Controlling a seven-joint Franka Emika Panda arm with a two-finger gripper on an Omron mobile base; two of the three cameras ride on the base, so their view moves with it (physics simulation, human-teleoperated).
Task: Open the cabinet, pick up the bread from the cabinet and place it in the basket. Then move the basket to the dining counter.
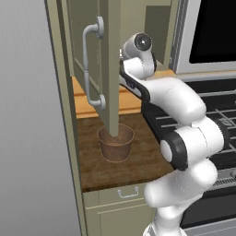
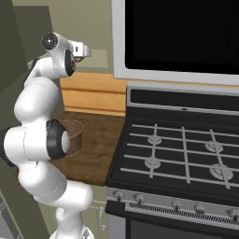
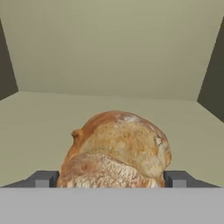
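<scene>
The cabinet door (image 1: 109, 64) stands swung open, edge-on, with its curved grey bar handle (image 1: 90, 69). My arm reaches up into the cabinet behind that door. In the hand view a round, crusty golden-brown bread (image 3: 118, 146) lies on the beige cabinet shelf (image 3: 35, 131). My gripper (image 3: 112, 180) is open, one dark fingertip (image 3: 46, 179) on each side of the loaf, close against it. The brown basket (image 1: 116, 144) sits on the wood worktop below the door, also visible past my arm (image 2: 77, 133). The dining counter is out of view.
A black gas stove (image 2: 177, 154) stands right of the short wood worktop (image 1: 143, 159). A dark-windowed appliance (image 2: 182, 32) hangs above the stove. A grey wall (image 1: 27, 138) closes the left side. An olive drawer with a wire handle (image 1: 127, 192) is below the worktop.
</scene>
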